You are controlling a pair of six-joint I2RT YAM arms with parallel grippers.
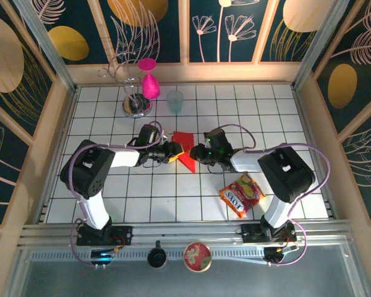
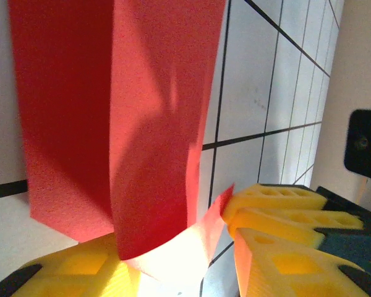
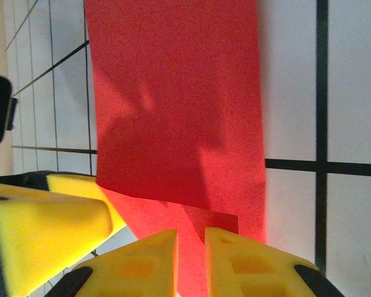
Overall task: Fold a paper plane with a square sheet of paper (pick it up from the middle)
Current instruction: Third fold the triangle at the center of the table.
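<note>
White gridded tabletop [image 1: 173,198] bears folded matte red paper [image 1: 185,148]

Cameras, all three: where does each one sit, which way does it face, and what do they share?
Top external: above and behind the bases, looking down on the table, both arms and the paper.
Left wrist: on the left arm, facing the paper past its yellow fingers.
Right wrist: on the right arm, facing the paper past its yellow fingers.
Shared: the red paper.

Overhead view; both wrist views close, perhaps sharing red paper [image 1: 184,147].
</note>
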